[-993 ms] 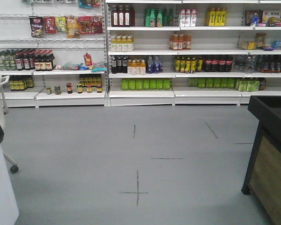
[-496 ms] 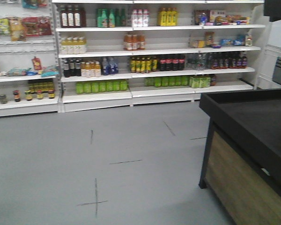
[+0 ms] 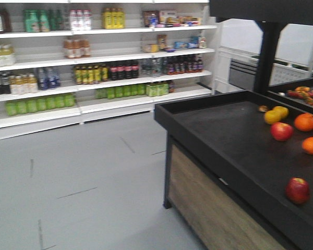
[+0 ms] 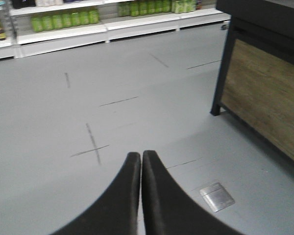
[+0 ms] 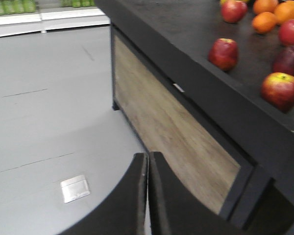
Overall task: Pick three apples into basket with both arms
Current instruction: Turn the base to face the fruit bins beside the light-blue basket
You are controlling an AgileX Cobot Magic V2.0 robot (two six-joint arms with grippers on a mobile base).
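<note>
red apples (image 3: 281, 131) and oranges (image 3: 305, 122) on black display table (image 3: 224, 130), drink shelves (image 3: 94, 80) behind

The apples (image 3: 281, 131) were red, one apple (image 5: 281, 90) with a yellow blush. The oranges (image 3: 305, 122) were plain orange. The counter (image 3: 224, 130) was black on top, and its side panel (image 3: 214, 208) was brown wood-grain. The floor (image 4: 137, 73) was grey with dark line marks. The shelves (image 3: 120, 104) were white and the bottles (image 3: 36, 105) of many colours. The left gripper (image 4: 140, 159) and right gripper (image 5: 148, 159) were black.

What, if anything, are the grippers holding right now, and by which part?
Nothing is held: the left gripper and the right gripper are both shut and empty.
</note>
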